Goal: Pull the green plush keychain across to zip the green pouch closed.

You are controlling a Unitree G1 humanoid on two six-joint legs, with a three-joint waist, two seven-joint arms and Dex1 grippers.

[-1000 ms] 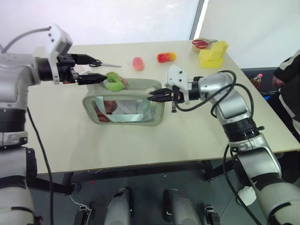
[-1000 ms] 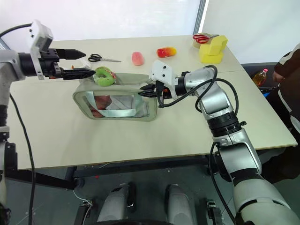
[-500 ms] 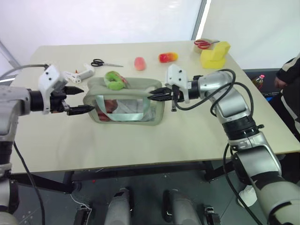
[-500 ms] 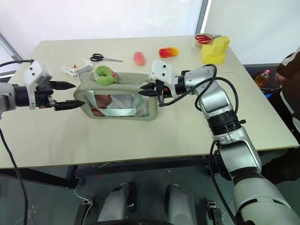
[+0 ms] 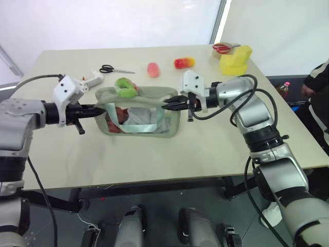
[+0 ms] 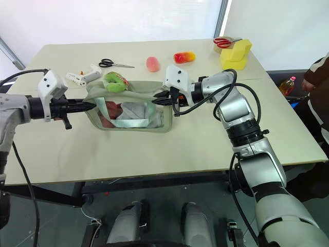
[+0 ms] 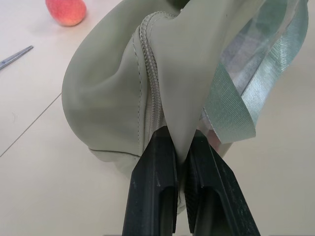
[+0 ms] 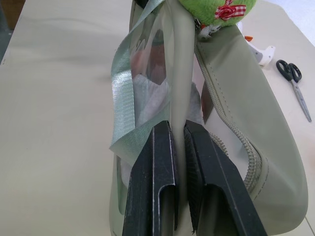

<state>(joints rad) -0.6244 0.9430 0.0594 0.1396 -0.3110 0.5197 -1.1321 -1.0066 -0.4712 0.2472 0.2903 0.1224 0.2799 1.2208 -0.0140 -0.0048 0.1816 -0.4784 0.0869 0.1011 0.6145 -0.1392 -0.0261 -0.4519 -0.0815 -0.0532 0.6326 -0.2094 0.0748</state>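
Left claw (image 5: 91, 109) is clamped tight on a fold of fabric at the left end of the green pouch (image 5: 139, 116); the left wrist view shows the material pinched between its fingers (image 7: 156, 184). Pouch sits mid-surface, slightly left, top still gaping, window facing near. Green plush keychain (image 5: 125, 87) lies on the pouch's top edge near the left end, touched by neither claw. Right claw (image 5: 170, 102) is likewise closed, pinching the pouch's right end rim.

Step in hand looks like bracing the pouch at both ends. To do it well: keep the zipper line taut and straight between the two grips, then free one claw for the plush and draw it rightward along the track, low and steady, without lifting the pouch. Which claw should let go is hard to judge from here.

Surface (image 5: 154, 159) is a pale beige tabletop. Far side, left to right: white tool (image 5: 92, 78), scissors (image 5: 114, 69), pink lump (image 5: 152, 69), red-yellow toy (image 5: 183, 63), yellow block (image 5: 234, 60) with red scissors (image 5: 222, 48) beside it. White backdrop behind; a person (image 5: 316, 82) at far right edge.
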